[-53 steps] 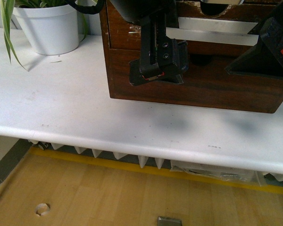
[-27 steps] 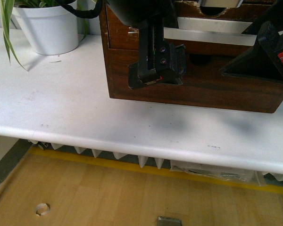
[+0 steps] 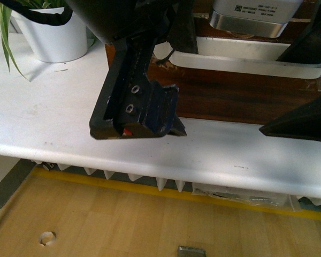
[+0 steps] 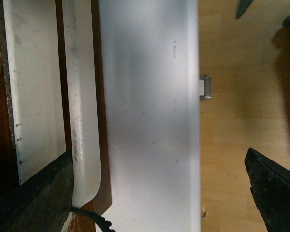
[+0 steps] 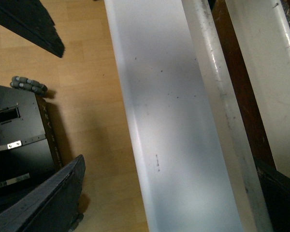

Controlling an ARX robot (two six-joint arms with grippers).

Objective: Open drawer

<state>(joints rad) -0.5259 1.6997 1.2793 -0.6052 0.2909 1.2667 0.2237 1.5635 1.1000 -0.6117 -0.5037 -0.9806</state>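
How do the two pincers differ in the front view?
The left pincer sits at the handle's left end, the right pincer at its right end. The left's near finger shows screws and a red spot; the right's is a plain dark wedge. Both are black, open, straddling the handle.

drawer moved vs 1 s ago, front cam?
Yes. The drawer has slid out toward the table's front edge: its white handle sits nearer that edge, and pale interior shows behind it.
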